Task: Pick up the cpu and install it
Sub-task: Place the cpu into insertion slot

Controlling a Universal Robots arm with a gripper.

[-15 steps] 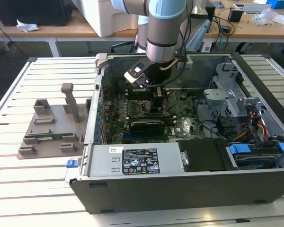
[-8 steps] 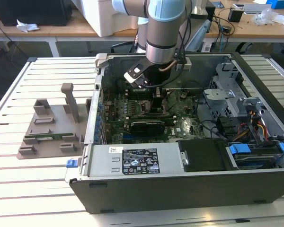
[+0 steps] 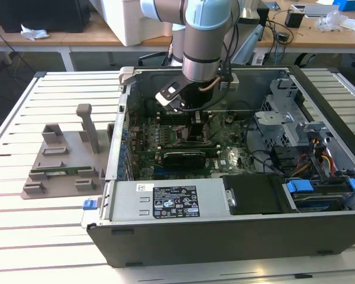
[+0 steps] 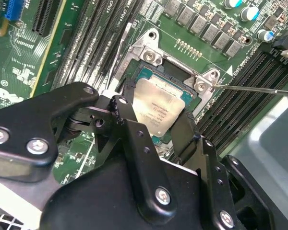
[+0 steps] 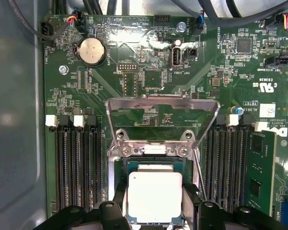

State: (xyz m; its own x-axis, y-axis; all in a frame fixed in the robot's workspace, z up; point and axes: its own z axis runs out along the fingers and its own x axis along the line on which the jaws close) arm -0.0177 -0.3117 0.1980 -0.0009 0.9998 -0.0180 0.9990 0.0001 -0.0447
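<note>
surface: white slatted table (image 3: pixel 23 236) | on it: open computer case (image 3: pixel 225 236), exterior view's right | grey plastic fixture (image 3: pixel 65 160), exterior view's left

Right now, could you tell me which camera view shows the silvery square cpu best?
First wrist view: the silvery square cpu faces it squarely. The second wrist view shows it slanted; the exterior view has the arm over it.

Bright, even room light, seemingly from overhead.
White glare streaks the glossy green motherboard (image 5: pixel 134 36) in the first wrist view and bleaches the silvery square cpu (image 5: pixel 155 196); the dark grey metal computer case (image 3: pixel 225 236) holds soft shadow inside.
</note>
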